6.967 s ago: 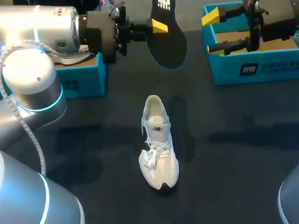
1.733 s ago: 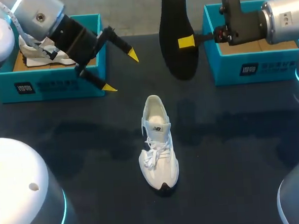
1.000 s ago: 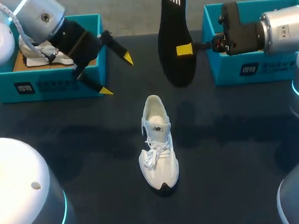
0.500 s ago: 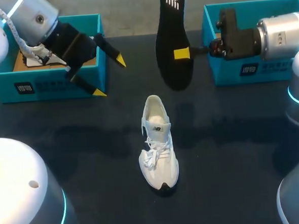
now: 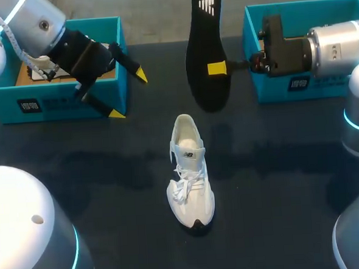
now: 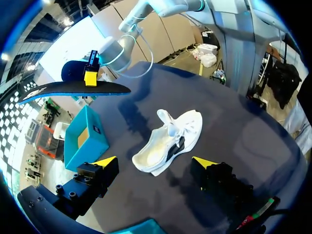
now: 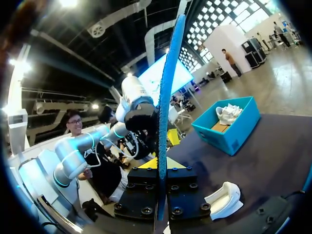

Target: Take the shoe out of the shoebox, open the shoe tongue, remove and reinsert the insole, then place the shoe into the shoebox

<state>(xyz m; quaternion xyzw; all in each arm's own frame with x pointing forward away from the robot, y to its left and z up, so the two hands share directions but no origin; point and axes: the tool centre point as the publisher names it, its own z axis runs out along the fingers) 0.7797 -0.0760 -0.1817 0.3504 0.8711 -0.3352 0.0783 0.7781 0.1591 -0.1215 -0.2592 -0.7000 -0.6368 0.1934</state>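
Head view | right arm (image 5: 335, 39) horizontal, right jaws clamping insole (image 5: 204, 54) aloft beyond shoe (image 5: 189, 170) | left jaws spread, angled downward.

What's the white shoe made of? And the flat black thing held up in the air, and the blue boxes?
The white shoe is probably soft woven fabric, matte, with cloth laces; its dark toe patch looks like rubber. The insole is likely thin foam, matte black with a blue underside. The left shoebox and right shoebox look like cardboard: teal outside and inside, plain brown at the bottom.

Bright, even light from above; soft, faint shadows across the dark table (image 5: 276, 226).
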